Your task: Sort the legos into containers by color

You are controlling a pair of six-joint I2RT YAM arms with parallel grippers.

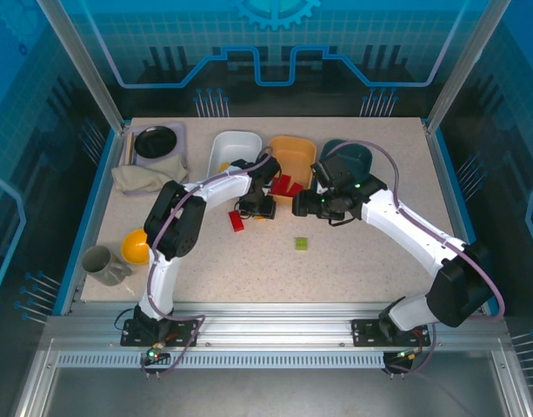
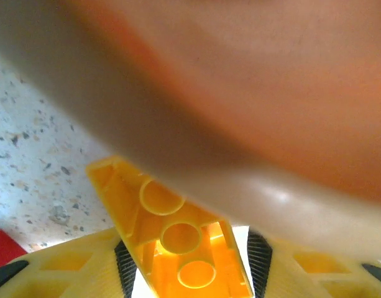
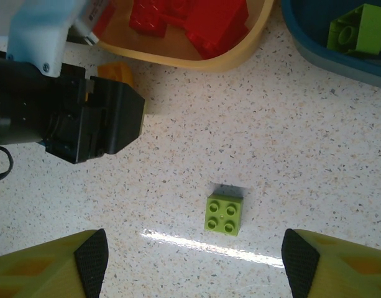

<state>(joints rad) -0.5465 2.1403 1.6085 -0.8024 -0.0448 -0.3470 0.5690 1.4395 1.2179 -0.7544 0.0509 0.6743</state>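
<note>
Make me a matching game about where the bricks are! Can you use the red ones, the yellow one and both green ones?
Things:
1. pile of red bricks
2. yellow brick
3. four-stud green brick
4. other green brick

Places:
A. in the teal bin
B. between the fingers of the left claw
C. on the bare table
D. in the orange bin

Pairs: 1-D, 2-B, 3-C, 4-A.
</note>
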